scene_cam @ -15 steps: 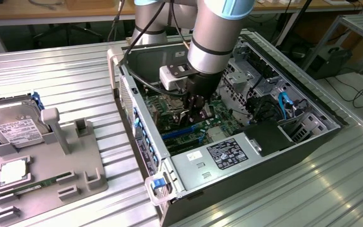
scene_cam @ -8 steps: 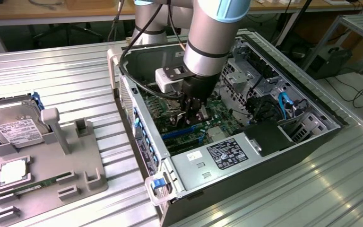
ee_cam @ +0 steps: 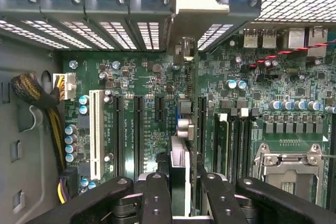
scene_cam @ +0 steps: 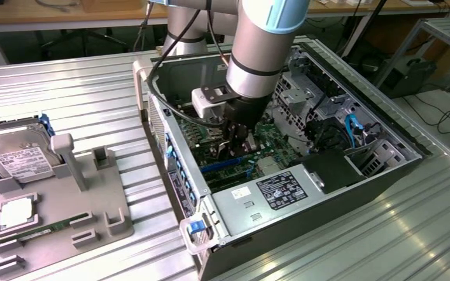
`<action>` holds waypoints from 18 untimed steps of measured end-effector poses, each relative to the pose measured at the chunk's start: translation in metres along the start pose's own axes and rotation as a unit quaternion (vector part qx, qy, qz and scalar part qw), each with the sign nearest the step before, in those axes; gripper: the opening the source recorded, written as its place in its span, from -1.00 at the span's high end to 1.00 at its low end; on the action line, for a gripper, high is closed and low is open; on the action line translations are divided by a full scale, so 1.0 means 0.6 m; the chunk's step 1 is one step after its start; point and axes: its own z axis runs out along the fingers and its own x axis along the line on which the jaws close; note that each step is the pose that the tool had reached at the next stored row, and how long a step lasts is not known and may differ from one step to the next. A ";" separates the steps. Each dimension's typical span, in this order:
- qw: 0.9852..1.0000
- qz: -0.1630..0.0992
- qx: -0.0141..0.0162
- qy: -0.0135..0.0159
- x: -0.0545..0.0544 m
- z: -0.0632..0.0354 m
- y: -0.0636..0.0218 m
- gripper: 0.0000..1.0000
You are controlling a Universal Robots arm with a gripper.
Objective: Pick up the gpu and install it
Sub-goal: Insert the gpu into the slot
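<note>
My gripper (scene_cam: 238, 140) is low inside the open computer case (scene_cam: 180, 175), just above the green motherboard (scene_cam: 268, 143). In the wrist view the gpu (ee_cam: 179, 169) appears edge-on as a thin dark card, and the gripper (ee_cam: 185, 195) is shut on it, one black finger (ee_cam: 156, 198) on each side. The card's silver end bracket (ee_cam: 193, 9) reaches the row of rear slot openings. The card stands upright over the motherboard (ee_cam: 147, 77), in line with the black expansion slots (ee_cam: 138, 129). I cannot tell whether it is seated in a slot.
A grey fixture tray (scene_cam: 108, 205) lies at the exterior view's left, holding a silver hard drive (scene_cam: 18, 155) and a green memory stick (scene_cam: 45, 229). Inside the case are a labelled power supply (scene_cam: 283, 190), blue cables (scene_cam: 354, 132), a white slot (ee_cam: 95, 129) and a CPU socket (ee_cam: 291, 166).
</note>
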 end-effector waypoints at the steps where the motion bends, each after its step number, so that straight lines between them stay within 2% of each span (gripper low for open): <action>1: 1.000 0.000 0.000 0.000 0.000 0.000 0.002 0.45; 7: 1.000 0.000 0.000 0.000 0.001 0.003 0.005 0.45; 18: 1.000 0.000 0.000 0.000 0.001 0.019 0.005 0.45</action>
